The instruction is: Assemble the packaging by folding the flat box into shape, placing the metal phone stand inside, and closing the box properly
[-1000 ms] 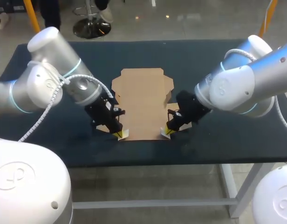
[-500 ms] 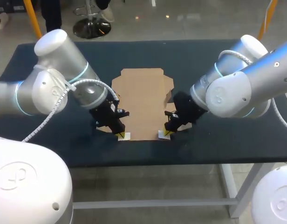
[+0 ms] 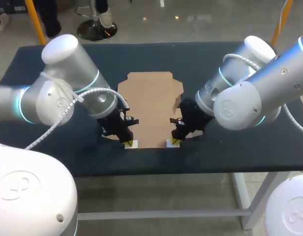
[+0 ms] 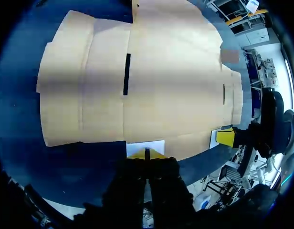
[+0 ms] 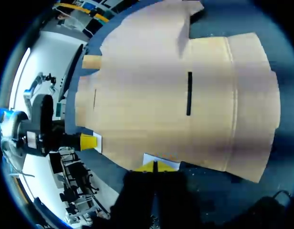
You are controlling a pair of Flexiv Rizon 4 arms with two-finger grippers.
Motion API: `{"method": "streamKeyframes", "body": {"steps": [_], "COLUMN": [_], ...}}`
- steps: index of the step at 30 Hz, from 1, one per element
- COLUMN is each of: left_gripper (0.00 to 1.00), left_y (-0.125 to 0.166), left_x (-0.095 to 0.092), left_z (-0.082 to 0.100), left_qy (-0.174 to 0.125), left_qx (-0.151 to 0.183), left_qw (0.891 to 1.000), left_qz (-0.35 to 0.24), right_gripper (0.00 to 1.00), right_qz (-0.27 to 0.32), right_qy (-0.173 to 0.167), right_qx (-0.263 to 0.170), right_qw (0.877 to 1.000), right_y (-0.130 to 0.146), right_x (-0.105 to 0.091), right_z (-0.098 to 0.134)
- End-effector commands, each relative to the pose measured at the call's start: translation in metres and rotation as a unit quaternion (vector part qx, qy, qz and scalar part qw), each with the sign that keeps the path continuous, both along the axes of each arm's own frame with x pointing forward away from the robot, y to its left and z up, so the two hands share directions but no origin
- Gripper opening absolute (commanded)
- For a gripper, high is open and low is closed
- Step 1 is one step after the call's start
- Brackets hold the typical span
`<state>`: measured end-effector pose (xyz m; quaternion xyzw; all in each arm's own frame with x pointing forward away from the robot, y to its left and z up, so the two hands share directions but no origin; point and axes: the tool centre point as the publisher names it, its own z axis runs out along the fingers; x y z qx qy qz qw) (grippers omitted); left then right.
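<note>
Both with fingers pressed together, left gripper [image 3: 127, 143] and right gripper [image 3: 174, 142] touch the near edge of a flat tan cardboard box [image 3: 150, 105], likely light and floppy, best pinched at its flaps.

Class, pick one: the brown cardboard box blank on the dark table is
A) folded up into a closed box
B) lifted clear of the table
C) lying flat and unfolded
C: the brown cardboard box blank lies spread flat on the dark table.
</note>
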<state>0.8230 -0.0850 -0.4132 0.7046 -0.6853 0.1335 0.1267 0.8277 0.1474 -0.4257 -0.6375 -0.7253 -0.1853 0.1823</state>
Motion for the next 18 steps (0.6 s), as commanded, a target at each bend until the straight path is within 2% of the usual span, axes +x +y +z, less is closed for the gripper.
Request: {"method": "streamKeyframes", "body": {"steps": [1,7,18], "left_gripper": [0.00,0.00,0.00], "left_y": [-0.001,0.004,0.019], "left_x": [-0.006,-0.008,0.002], "left_z": [-0.008,0.010,0.047], "left_qy": [-0.007,-0.010,-0.014], "left_qx": [-0.003,-0.035,-0.066], "left_qw": [1.000,0.999,0.997], "left_qz": [-0.002,-0.034,-0.047], "right_gripper": [0.00,0.00,0.00], "right_qz": [-0.001,0.018,0.029], "right_qy": [-0.006,-0.005,-0.007], "right_qx": [0.004,0.058,0.138], "right_qw": [1.000,0.998,0.990], "right_y": [0.001,-0.013,-0.053], "right_x": [0.000,0.002,0.018], "right_z": [-0.006,0.011,0.039]}}
